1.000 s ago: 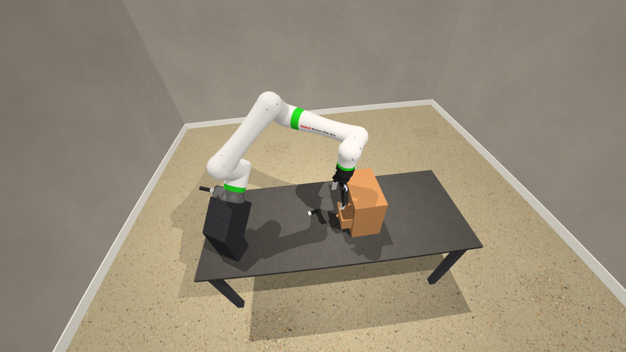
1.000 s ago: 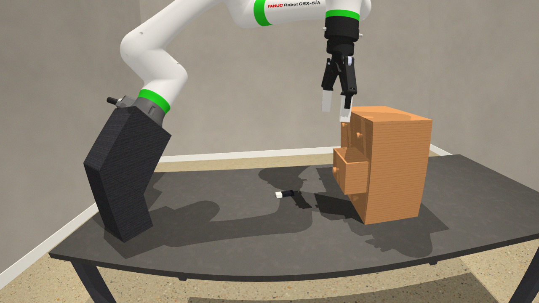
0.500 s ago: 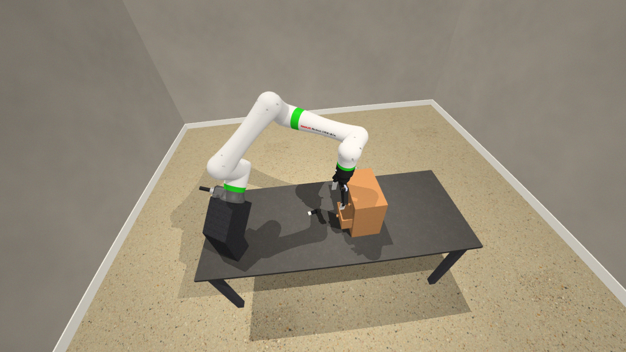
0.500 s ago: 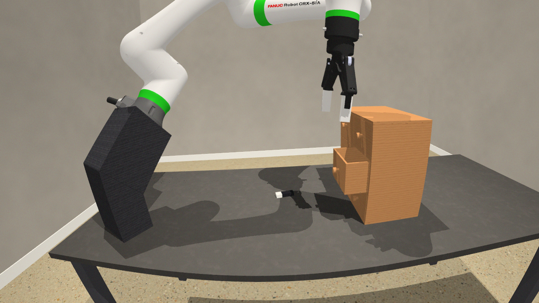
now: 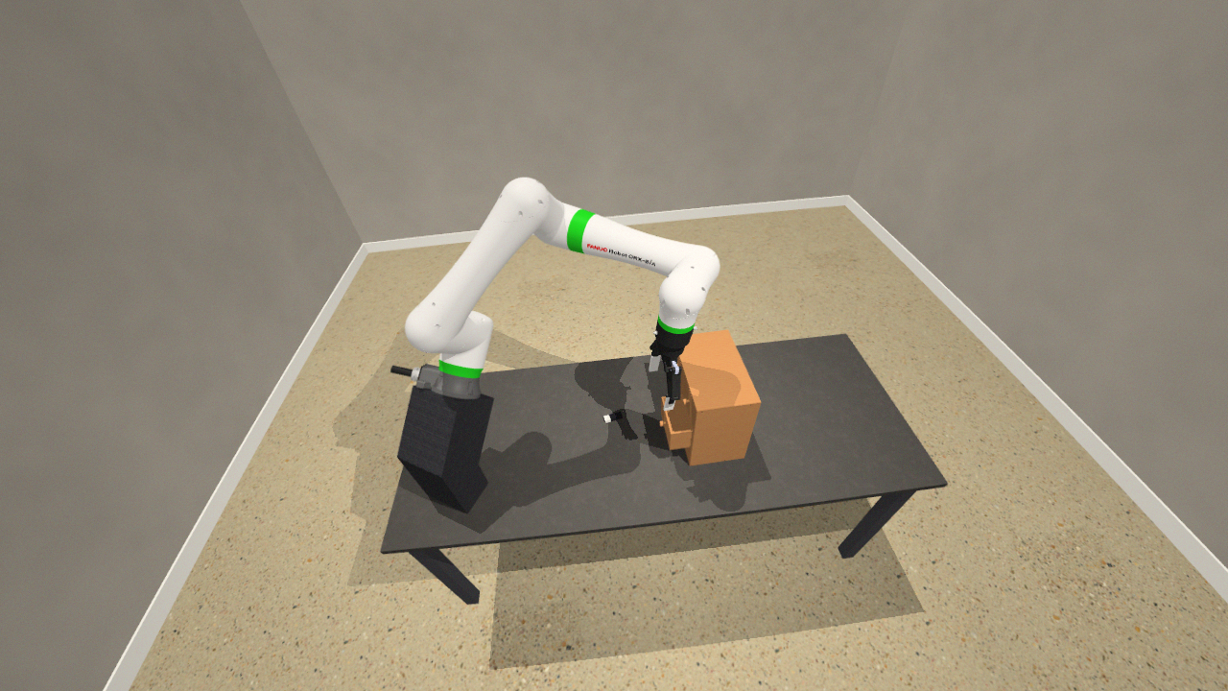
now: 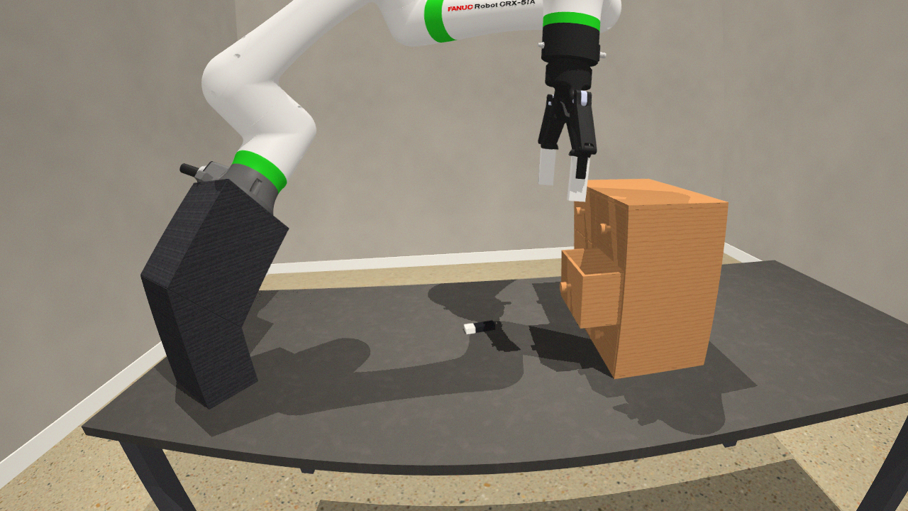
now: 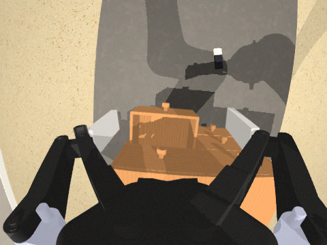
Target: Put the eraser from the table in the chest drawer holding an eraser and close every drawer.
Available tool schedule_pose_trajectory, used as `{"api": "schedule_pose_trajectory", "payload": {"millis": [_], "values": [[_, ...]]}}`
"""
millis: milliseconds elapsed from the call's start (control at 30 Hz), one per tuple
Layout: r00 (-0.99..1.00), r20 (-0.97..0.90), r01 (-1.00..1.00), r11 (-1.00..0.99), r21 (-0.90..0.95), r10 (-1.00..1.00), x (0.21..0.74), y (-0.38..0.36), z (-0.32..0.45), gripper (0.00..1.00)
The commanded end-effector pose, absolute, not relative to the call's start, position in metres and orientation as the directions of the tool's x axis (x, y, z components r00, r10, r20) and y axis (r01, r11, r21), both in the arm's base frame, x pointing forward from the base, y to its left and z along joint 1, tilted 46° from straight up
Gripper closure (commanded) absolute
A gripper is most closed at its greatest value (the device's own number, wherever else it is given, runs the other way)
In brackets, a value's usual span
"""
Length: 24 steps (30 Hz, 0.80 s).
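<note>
Plainly, the jaws of the gripper [image 5: 662,383] [image 6: 562,181] [image 7: 175,124] stand wide apart, released, above a drawer [image 5: 678,440] [image 6: 601,301] [image 7: 164,113] pulled out of the wooden chest [image 5: 725,429] [image 6: 666,285] [image 7: 170,163]. Seen in the top view, the black-and-white eraser [image 5: 613,416] [image 6: 479,327] [image 7: 218,58] lies on the table at eight o'clock from the jaws, its dark end in shadow. Farther out, toward nine, stands the arm's black pedestal [image 5: 437,438] [image 6: 209,285]. The dark grey table [image 5: 841,412] [image 6: 381,438] [image 7: 126,20] carries broad shadows. Around it spreads a speckled, sandy floor [image 5: 772,274] [image 6: 63,470] [image 7: 51,68]; at twelve o'clock, a pale skirting [image 5: 772,205] [image 6: 412,260] edges the grey-brown wall [image 5: 601,85] [image 6: 412,127].
</note>
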<state>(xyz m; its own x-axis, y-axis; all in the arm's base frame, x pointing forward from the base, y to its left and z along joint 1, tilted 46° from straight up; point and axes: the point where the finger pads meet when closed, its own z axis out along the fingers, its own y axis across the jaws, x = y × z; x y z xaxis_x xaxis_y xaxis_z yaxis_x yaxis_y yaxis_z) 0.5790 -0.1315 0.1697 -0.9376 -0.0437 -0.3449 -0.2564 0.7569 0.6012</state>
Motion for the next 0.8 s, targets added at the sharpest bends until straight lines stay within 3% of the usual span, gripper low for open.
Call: {"api": "schedule_pose_trajectory", "payload": {"millis": [0,500,767], "values": [[-0.938,-0.347,-0.240,0.760,0.603,-0.021,0.562,-0.138,0.174,0.00],[-0.926,-0.362,-0.151,0.774,0.615,0.107,0.470,-0.174,0.198,0.00],[-0.924,-0.363,-0.140,0.774,0.617,0.122,0.459,-0.178,0.201,0.00]]}}
